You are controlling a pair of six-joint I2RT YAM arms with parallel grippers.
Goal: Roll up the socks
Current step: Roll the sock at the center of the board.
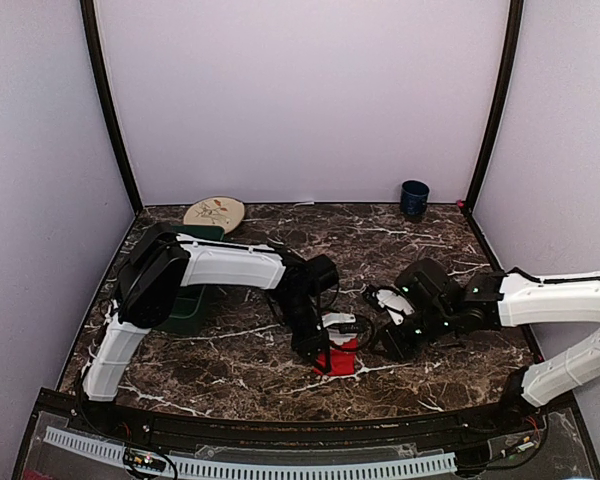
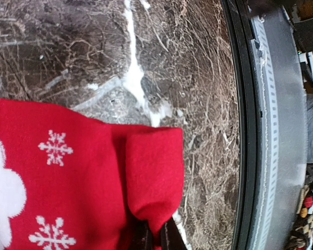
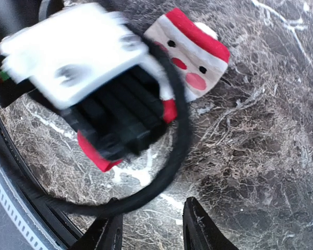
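Note:
The red sock (image 1: 342,360) lies on the marble table near the front middle. In the left wrist view it is red with white snowflakes (image 2: 83,177), and a fold of its edge sits between the jaws. My left gripper (image 1: 322,360) (image 2: 157,235) is shut on that fold. The right wrist view shows the sock's Santa-face end (image 3: 190,57) flat on the table, with the left gripper's body (image 3: 88,73) over the sock. My right gripper (image 1: 382,345) (image 3: 151,232) is open and empty, just right of the sock. The black sock is out of view.
A dark blue cup (image 1: 414,197) stands at the back right. A round wooden board (image 1: 214,212) and a green bin (image 1: 188,305) sit at the back left under the left arm. The left arm's black cable (image 3: 180,130) loops before my right fingers. The table's front rail (image 2: 274,156) is close.

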